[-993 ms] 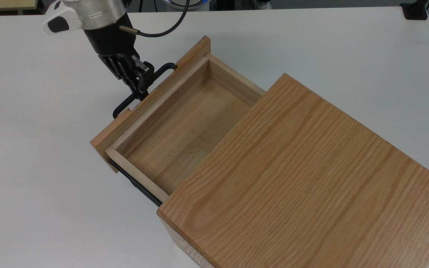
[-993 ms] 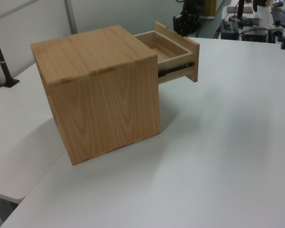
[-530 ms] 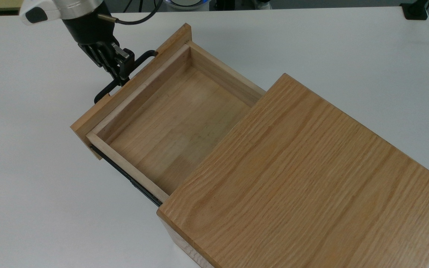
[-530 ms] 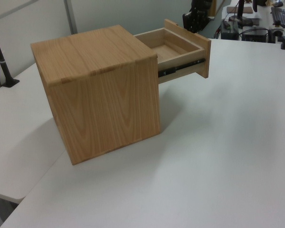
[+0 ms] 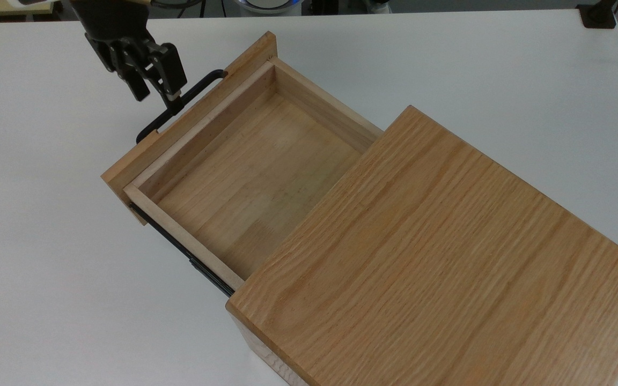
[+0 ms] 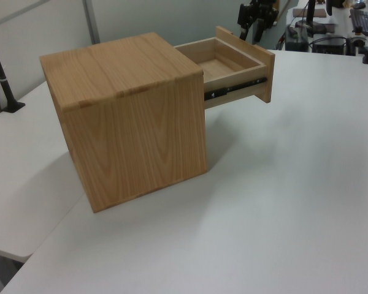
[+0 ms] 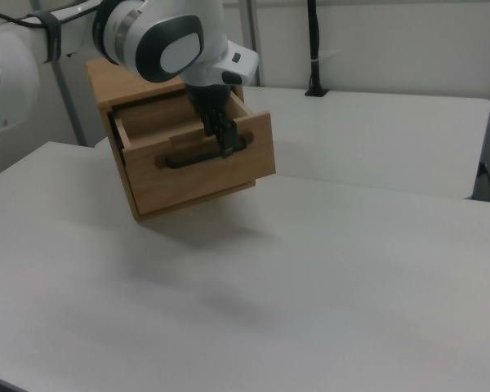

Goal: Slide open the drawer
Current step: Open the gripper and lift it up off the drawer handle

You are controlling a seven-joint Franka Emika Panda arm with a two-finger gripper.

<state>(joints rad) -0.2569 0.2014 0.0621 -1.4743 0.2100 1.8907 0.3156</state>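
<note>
The drawer (image 5: 244, 177) stands pulled well out of the box (image 5: 448, 257), on the table (image 5: 46, 268). The gripper (image 5: 156, 88) sits at the handle (image 5: 180, 104), fingers spread, not pinching it. Risk: 1 finger may catch the bar on withdrawal and drag the drawer or box. No readable labels.
</note>
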